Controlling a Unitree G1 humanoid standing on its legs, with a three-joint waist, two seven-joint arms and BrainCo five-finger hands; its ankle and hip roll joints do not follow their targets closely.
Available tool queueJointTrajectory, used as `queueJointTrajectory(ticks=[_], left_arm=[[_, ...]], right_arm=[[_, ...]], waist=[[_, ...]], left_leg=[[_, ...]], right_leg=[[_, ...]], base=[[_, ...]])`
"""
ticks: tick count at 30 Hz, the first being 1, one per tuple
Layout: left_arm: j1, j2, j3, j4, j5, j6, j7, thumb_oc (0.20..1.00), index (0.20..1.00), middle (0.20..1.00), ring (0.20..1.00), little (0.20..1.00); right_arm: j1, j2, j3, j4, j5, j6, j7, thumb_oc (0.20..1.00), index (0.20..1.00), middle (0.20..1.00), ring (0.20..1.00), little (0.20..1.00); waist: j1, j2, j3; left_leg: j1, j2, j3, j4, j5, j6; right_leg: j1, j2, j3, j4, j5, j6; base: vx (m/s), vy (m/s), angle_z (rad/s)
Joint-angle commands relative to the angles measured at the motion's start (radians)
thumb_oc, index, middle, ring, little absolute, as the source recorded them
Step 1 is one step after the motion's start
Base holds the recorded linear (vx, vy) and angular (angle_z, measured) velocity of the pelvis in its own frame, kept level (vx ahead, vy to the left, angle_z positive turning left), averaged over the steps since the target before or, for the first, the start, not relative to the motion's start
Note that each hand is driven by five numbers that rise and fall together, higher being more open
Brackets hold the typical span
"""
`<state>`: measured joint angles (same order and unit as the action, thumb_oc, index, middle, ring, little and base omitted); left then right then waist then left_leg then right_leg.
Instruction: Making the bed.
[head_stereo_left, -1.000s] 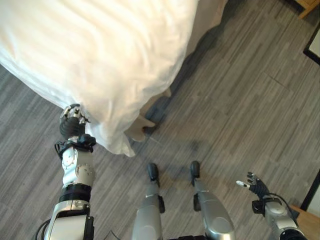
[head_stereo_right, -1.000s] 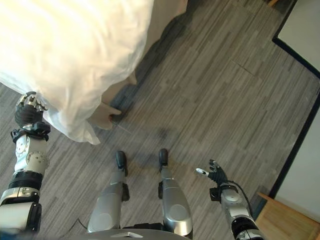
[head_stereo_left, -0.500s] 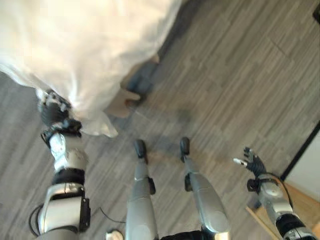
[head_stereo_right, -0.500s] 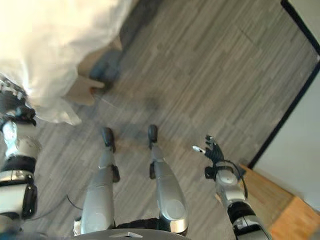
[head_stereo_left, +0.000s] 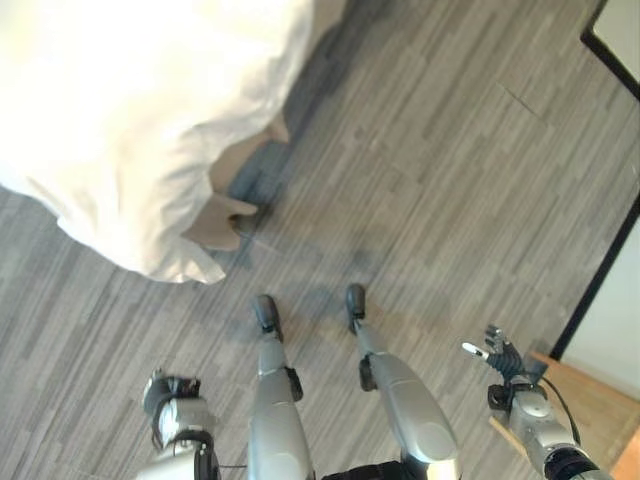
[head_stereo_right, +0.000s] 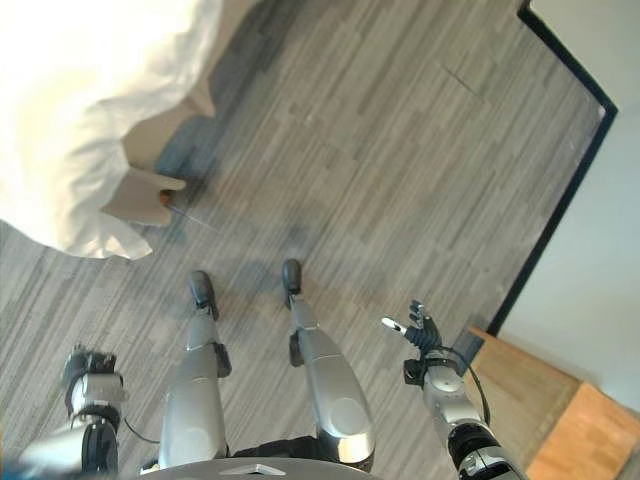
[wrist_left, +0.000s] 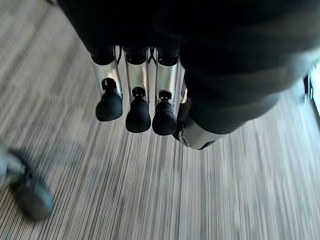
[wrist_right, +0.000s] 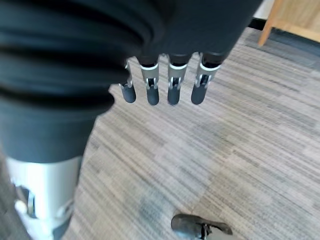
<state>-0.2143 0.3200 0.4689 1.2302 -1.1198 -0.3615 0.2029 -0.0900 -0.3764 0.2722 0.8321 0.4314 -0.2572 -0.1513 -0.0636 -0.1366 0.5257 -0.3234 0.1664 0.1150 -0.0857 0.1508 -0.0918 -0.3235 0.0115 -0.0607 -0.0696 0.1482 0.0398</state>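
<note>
A white duvet (head_stereo_left: 140, 120) covers the bed at the upper left, and its corner hangs down almost to the grey floor. The beige bed base (head_stereo_left: 215, 225) shows beneath that corner. My left hand (head_stereo_left: 162, 392) hangs low at my side, well clear of the duvet. In the left wrist view its fingers (wrist_left: 137, 107) are curled nearly shut over bare floor and hold nothing. My right hand (head_stereo_left: 497, 352) is low on the other side, with relaxed fingers (wrist_right: 160, 87) that are also empty.
Grey plank-patterned carpet spreads right of the bed. A wall with a black skirting strip (head_stereo_right: 560, 190) runs along the right. A light wooden piece of furniture (head_stereo_right: 560, 420) stands close to my right hand.
My left hand was up at the duvet's hanging edge; it has come away and dropped to my side. The camera has shifted, so the bed sits further left.
</note>
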Motion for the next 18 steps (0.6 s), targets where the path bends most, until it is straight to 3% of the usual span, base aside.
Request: queueJointTrajectory(ticks=[1,2,5,7,8,9,10,11,13,18], left_arm=[[0.01,0.067,0.022,-0.018,-0.004,-0.066,-0.001,0.2,0.2,0.2,0.2,0.2],[0.015,0.063,0.021,-0.022,-0.003,-0.067,0.0,0.2,0.2,0.2,0.2,0.2],[0.062,0.048,-0.032,-0.107,0.038,-0.066,-0.041,0.2,0.2,0.2,0.2,0.2],[0.156,0.015,-0.132,-0.29,0.134,-0.048,-0.109,0.2,0.2,0.2,0.2,0.2],[0.206,0.001,-0.213,-0.415,0.221,-0.03,-0.13,0.583,0.583,0.583,0.583,0.583],[0.206,0.001,-0.213,-0.415,0.221,-0.03,-0.13,0.846,0.846,0.846,0.846,0.846],[0.256,-0.012,-0.279,-0.535,0.305,-0.013,-0.15,1.0,1.0,1.0,1.0,1.0],[0.259,-0.013,-0.28,-0.538,0.307,-0.012,-0.148,1.0,1.0,1.0,1.0,1.0],[0.359,-0.014,-0.386,-0.766,0.498,0.027,-0.179,1.0,1.0,1.0,1.0,1.0],[0.391,-0.064,-0.441,-0.868,0.501,0.036,-0.229,1.0,1.0,1.0,1.0,1.0]], right_arm=[[0.055,0.006,-0.039,-0.016,-0.023,0.0,-0.009,1.0,1.0,1.0,1.0,1.0],[0.058,0.004,-0.04,-0.017,-0.023,0.0,-0.009,1.0,1.0,1.0,1.0,1.0],[0.069,0.002,-0.077,-0.014,-0.023,0.008,0.002,1.0,1.0,1.0,1.0,1.0],[0.077,-0.019,-0.144,-0.074,-0.033,0.022,0.014,1.0,1.0,1.0,1.0,1.0],[0.078,-0.02,-0.17,-0.114,-0.013,0.024,0.034,1.0,1.0,1.0,1.0,1.0],[0.078,-0.02,-0.17,-0.114,-0.013,0.024,0.034,1.0,1.0,1.0,1.0,1.0],[0.089,-0.02,-0.177,-0.198,0.007,0.025,0.074,1.0,1.0,1.0,1.0,1.0],[0.091,-0.02,-0.178,-0.2,0.006,0.026,0.074,1.0,1.0,1.0,1.0,1.0],[0.152,-0.016,-0.179,-0.41,0.044,0.017,0.152,1.0,1.0,1.0,1.0,1.0],[0.225,-0.01,-0.234,-0.615,0.02,-0.03,0.169,1.0,1.0,1.0,1.0,1.0]], waist=[[0.027,-0.05,-0.095],[0.027,-0.048,-0.095],[0.041,-0.001,-0.165],[0.039,0.054,-0.241],[0.032,0.078,-0.28],[0.032,0.078,-0.28],[0.026,0.094,-0.315],[0.026,0.095,-0.316],[0.012,0.115,-0.384],[-0.011,0.124,-0.425]], left_leg=[[0.057,-0.064,-0.048,-0.002,-0.073,-0.025],[0.06,-0.065,-0.049,-0.002,-0.074,-0.025],[0.123,-0.078,-0.059,-0.002,-0.088,-0.015],[0.204,-0.1,-0.072,-0.002,-0.104,0.002],[0.234,-0.109,-0.076,-0.002,-0.107,0.013],[0.234,-0.109,-0.076,-0.002,-0.107,0.013],[0.265,-0.115,-0.073,-0.002,-0.113,0.021],[0.265,-0.115,-0.073,-0.002,-0.113,0.021],[0.316,-0.123,-0.058,-0.002,-0.132,0.033],[0.361,-0.132,-0.031,-0.002,-0.157,0.046]], right_leg=[[0.022,-0.095,0.001,0.034,-0.057,0.101],[0.025,-0.095,0.0,0.033,-0.057,0.101],[0.093,-0.107,-0.011,0.04,-0.084,0.101],[0.179,-0.124,-0.021,0.045,-0.105,0.105],[0.214,-0.133,-0.022,0.046,-0.109,0.106],[0.215,-0.133,-0.022,0.046,-0.109,0.106],[0.241,-0.14,-0.017,0.045,-0.112,0.108],[0.242,-0.14,-0.017,0.044,-0.112,0.108],[0.286,-0.15,-0.005,0.034,-0.117,0.111],[0.31,-0.159,0.024,0.031,-0.119,0.119]], base=[[0.09,0.011,0.11],[0.13,0.018,0.2],[0.13,0.053,0.25],[0.16,0.126,0.36],[0.09,0.09,0.43],[0.06,0.092,0.29],[0.03,0.049,0.06],[0.09,0.08,-0.02],[0.13,0.073,-0.06],[0.06,0.046,-0.24]])
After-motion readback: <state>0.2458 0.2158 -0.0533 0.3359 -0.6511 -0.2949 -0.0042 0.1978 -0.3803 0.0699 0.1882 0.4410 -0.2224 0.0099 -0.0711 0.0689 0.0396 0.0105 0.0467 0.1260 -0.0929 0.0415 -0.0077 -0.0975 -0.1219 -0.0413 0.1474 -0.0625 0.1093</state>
